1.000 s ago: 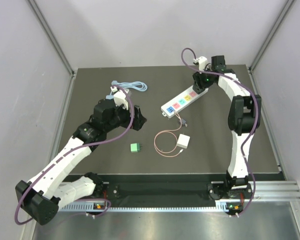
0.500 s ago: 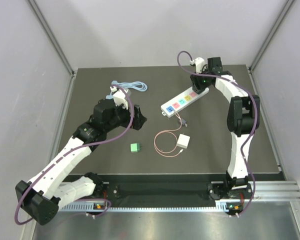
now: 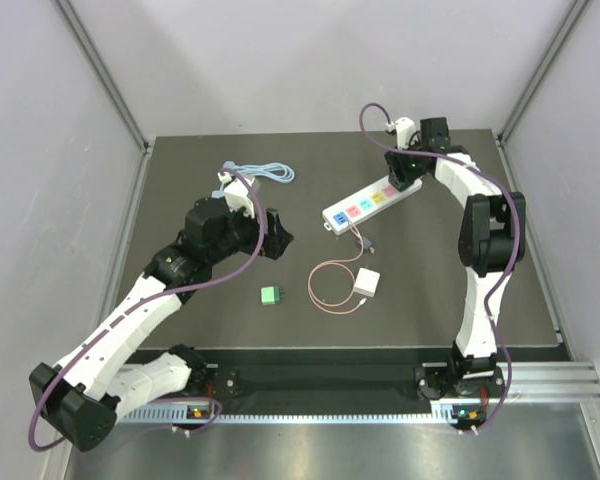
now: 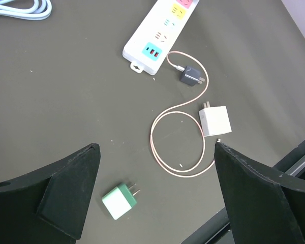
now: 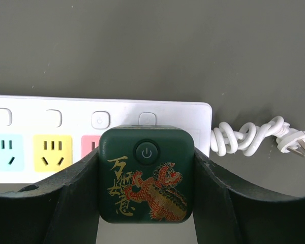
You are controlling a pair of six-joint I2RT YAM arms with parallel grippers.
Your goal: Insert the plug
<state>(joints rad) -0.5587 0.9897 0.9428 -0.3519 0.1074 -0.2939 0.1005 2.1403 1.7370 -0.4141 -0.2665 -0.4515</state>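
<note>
1. Dark grey matte table top (image 3: 430,300): spreads under both claws.

2. Long white plastic power strip (image 3: 365,203) with blue, pink, yellow and red socket panels: lies flat directly under the right claw (image 3: 406,172) and well ahead of the left claw (image 4: 155,145), toward its right.

3. Left claw: fingers spread wide, holding nothing, hanging above the table.

4. Right claw: closed about halfway on item 7, one finger pressed to each side of it.

5. Thin pink cable (image 4: 152,140) in a loose loop: on the table below the left claw, between its fingertips in the wrist view.

6. Light blue coiled cable (image 3: 265,172): far ahead and left of the left claw.

7. Dark green square plug (image 5: 146,175), gold-and-red dragon print, round power button: held in the right claw over the strip's cord end, beside the red socket. Whether its pins are seated I cannot tell.

8. White cube charger (image 4: 215,121): just ahead of the left claw's right fingertip.

9. Small green two-pin plug (image 4: 120,200): beside the left claw's left finger.
</note>
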